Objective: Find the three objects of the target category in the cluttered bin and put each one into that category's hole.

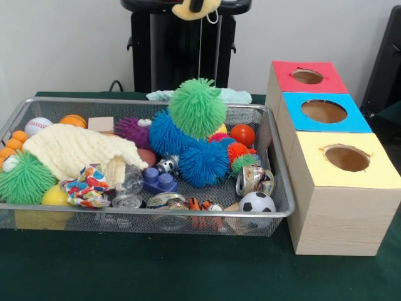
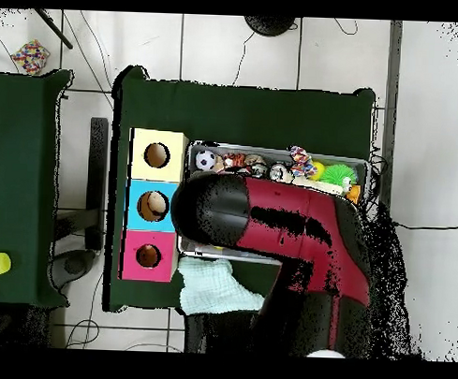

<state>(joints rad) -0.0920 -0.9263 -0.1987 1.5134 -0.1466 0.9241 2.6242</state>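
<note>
Overhead, the arm (image 2: 297, 232) covers most of the bin (image 1: 281, 188), which sits on the green surface (image 1: 188, 269) beside three boxes (image 1: 341, 188) with holes. Its end effector (image 1: 196, 7) holds a green puffball (image 1: 197, 108) hanging by a strand above the bin's middle.

In the overhead view the red and black arm (image 2: 287, 236) covers most of the wire bin (image 2: 272, 150), leaving only a strip of toys along its far rim visible. In the front view the cream knitted cloth (image 1: 78, 150) hides whatever lies beneath it near the bin's left end. The gripper is closed on what it holds, and the front view's top edge cuts off a yellow object (image 1: 196, 9) hanging there.
</note>
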